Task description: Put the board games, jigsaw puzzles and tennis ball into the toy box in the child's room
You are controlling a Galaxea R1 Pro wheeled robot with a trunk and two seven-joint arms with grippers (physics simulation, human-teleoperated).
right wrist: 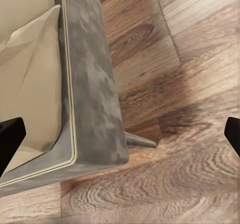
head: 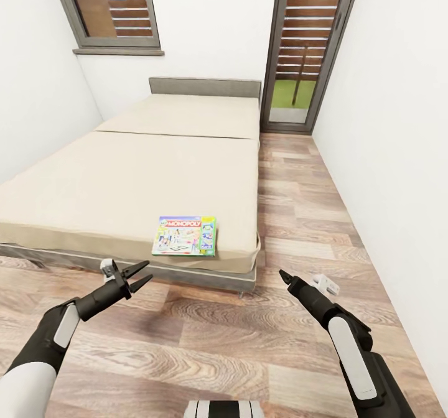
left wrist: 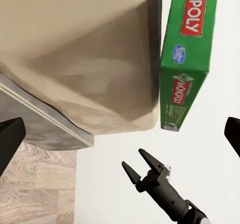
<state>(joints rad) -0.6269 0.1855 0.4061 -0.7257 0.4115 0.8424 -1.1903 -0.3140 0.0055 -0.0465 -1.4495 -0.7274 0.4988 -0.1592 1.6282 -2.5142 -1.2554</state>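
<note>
Both tools hung over the wood floor [head: 205, 337] in front of the bed [head: 124, 175], and you held nothing in either. Your left tool [head: 142, 273] had its two fingers spread apart, pointing toward the bed's near edge. Your right tool [head: 284, 275] pointed at the bed's near right corner; in the head view its fingers looked as one tip, so I cannot tell if they were spread or pressed together, though the left wrist view showed that tool [left wrist: 139, 164] with a gap between the tips. The Monopoly board game [head: 185, 236] lay flat on the beige mattress, close to the near edge, apart from both tools. The right wrist view looked down on the grey bed frame [right wrist: 92, 89] and one leg [right wrist: 141, 141].
</note>
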